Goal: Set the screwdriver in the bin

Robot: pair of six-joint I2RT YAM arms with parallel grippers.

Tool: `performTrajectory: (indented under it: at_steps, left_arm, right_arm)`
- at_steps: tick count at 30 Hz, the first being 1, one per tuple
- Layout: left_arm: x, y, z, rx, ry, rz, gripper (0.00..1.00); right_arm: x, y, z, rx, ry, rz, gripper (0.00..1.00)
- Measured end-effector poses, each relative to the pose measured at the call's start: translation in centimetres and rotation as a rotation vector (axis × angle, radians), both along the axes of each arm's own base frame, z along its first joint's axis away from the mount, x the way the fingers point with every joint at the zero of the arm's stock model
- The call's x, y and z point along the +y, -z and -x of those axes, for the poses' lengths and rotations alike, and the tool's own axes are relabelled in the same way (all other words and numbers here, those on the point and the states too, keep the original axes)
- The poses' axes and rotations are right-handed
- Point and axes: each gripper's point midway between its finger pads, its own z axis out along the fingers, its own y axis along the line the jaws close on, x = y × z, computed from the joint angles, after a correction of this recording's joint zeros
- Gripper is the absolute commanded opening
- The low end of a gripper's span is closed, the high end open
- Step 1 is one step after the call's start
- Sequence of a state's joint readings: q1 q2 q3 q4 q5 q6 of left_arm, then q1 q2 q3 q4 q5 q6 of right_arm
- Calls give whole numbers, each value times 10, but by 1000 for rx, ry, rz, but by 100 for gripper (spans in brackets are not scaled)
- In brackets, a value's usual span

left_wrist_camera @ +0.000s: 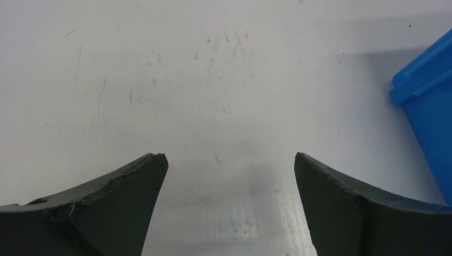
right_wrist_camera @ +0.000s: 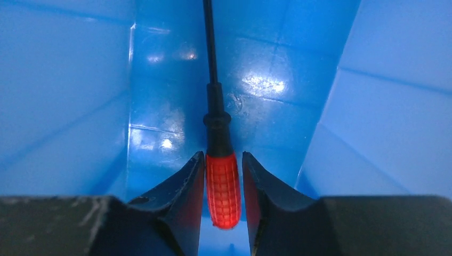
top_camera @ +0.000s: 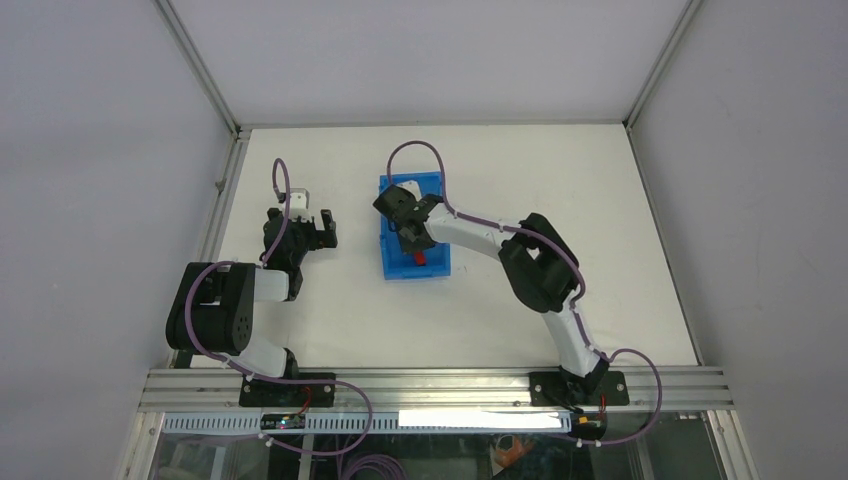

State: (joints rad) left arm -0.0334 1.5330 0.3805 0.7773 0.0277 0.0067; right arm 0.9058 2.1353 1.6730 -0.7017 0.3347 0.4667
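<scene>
Screwdriver (right_wrist_camera: 223, 197) is flanked closely by the right gripper (right_wrist_camera: 224, 157); clamping can't be told tbh. Left gripper (left_wrist_camera: 231, 157) is spread wide.

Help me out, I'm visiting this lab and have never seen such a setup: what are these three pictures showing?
Two robot arms, each ending in a two-finger gripper, are bolted to the near edge of a white table. The wide picture comes from a fixed camera above and behind them; the other two come from cameras on the wrists, so the dark wedges at the bottom are each gripper's own fingers. The left gripper is open over bare table, holding nothing. The right gripper reaches into a rectangular bright blue plastic bin. Between its fingers sits a small screwdriver with a red ribbed handle and thin dark shaft; whether they grip it or only flank it is unclear.
</scene>
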Motion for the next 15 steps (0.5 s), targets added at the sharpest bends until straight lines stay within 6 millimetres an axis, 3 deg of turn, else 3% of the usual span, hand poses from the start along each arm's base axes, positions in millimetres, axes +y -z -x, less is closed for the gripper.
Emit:
performTrajectory:
  at_steps: [4, 9, 12, 15]
  left_arm:
    - [0, 0, 0, 0, 0, 0, 99]
    - [0, 0, 0, 0, 0, 0, 99]
    - [0, 0, 0, 0, 0, 0, 99]
    - [0, 0, 0, 0, 0, 0, 99]
  right_arm:
    - [1, -3, -3, -7, 4, 5, 46]
    - [7, -30, -18, -74, 17, -12, 50]
    - [5, -57, -24, -131, 15, -18, 60]
    - [-1, -100, -28, -213, 4, -42, 80]
